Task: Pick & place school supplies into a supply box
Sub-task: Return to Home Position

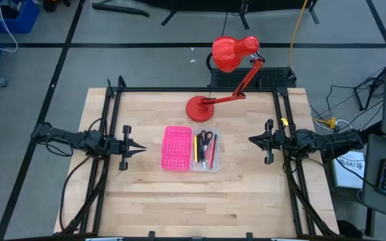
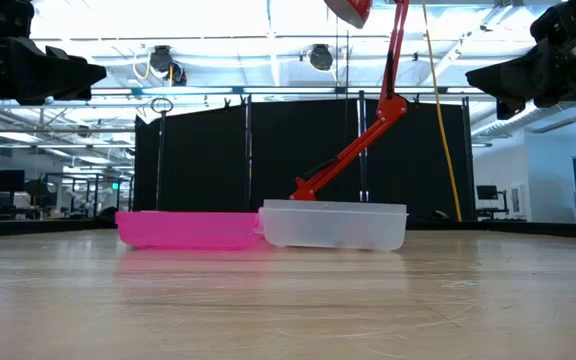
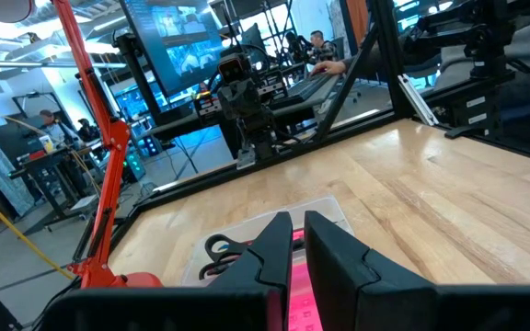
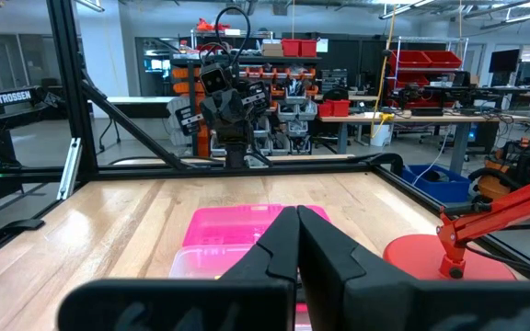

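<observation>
The supply box lies open at the table's middle: a pink dotted lid half joined to a clear tray, both resting flat on the wood. In the tray lie pens and pencils and black-handled scissors. The box also shows in the low view. My left gripper hovers slightly open and empty to the left of the box, raised above the table. My right gripper hovers shut and empty to the right of the box. The scissors also show in the left wrist view.
A red desk lamp stands behind the box, its round base on the table's far middle and its head beyond the far edge. Black frame rails run along the table's left and right sides. Bare wood lies near the front edge.
</observation>
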